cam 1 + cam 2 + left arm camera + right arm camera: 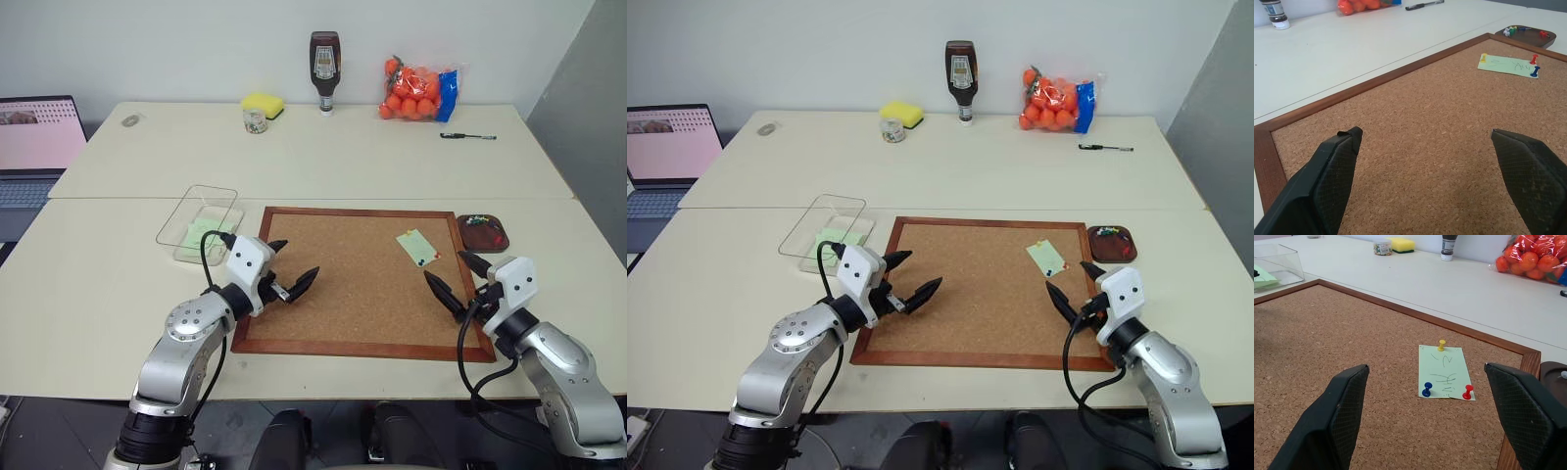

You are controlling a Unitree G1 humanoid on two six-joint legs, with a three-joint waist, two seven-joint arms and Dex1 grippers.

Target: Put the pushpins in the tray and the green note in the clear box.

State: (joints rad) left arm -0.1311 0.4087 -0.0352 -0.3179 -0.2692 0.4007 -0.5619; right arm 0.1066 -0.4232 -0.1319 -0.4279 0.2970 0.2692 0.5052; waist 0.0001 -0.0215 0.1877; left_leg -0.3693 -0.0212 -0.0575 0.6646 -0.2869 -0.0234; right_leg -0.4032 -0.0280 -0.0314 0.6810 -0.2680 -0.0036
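The green note (1444,371) is a thin, pale rectangle of paper lying flat on the grainy brown corkboard (362,284), near its far right corner. Three pushpins (1442,345) with small plastic heads hold it: a yellow one at the far edge, a blue one and a red one at the near corners. Some pen scribbles are on the paper, but I cannot read them as words.

The right gripper (448,280) hovers over the board's right edge, just in front of the note and not touching it; its two black textured fingers are spread wide and hold nothing. The left gripper (289,269) is over the left part of the board, well apart from the note, also spread wide and empty.

The tray (483,233), a dark reddish-brown dish with rounded corners, sits just beside the board's far right corner and contains several coloured pins. The clear box (199,222), of transparent plastic, stands just left of the board with a pale green slip inside.
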